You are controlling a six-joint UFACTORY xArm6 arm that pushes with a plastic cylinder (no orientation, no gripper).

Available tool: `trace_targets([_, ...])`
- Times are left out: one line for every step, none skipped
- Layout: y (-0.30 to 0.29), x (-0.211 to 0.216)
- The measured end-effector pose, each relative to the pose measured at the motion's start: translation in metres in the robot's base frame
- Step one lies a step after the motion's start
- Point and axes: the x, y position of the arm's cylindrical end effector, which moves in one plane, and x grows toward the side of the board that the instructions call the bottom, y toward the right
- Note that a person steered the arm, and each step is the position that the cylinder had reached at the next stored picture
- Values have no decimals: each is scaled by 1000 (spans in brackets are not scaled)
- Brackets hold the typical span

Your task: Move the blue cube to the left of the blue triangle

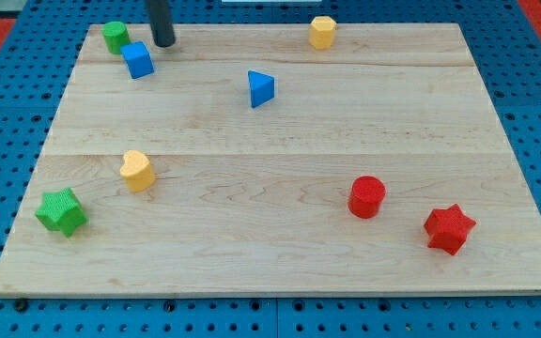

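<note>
The dark rod descended near-vertically from the frame's top edge at upper left, my tip [163,43] resting on the wooden tabletop [280,253] just above and to the right of the blue cube [139,59]; the rod carried no jaws and held nothing. The blue cube sat just beside a green block [115,37] near the upper-left corner, with the blue triangle [260,88] well apart to its right across bare wood. No writing was legible.
</note>
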Motion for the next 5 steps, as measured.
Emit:
trace_targets([-28, 26])
trace_targets([18, 63])
trace_targets([93, 78])
trace_targets([62, 86])
trace_targets([27, 73])
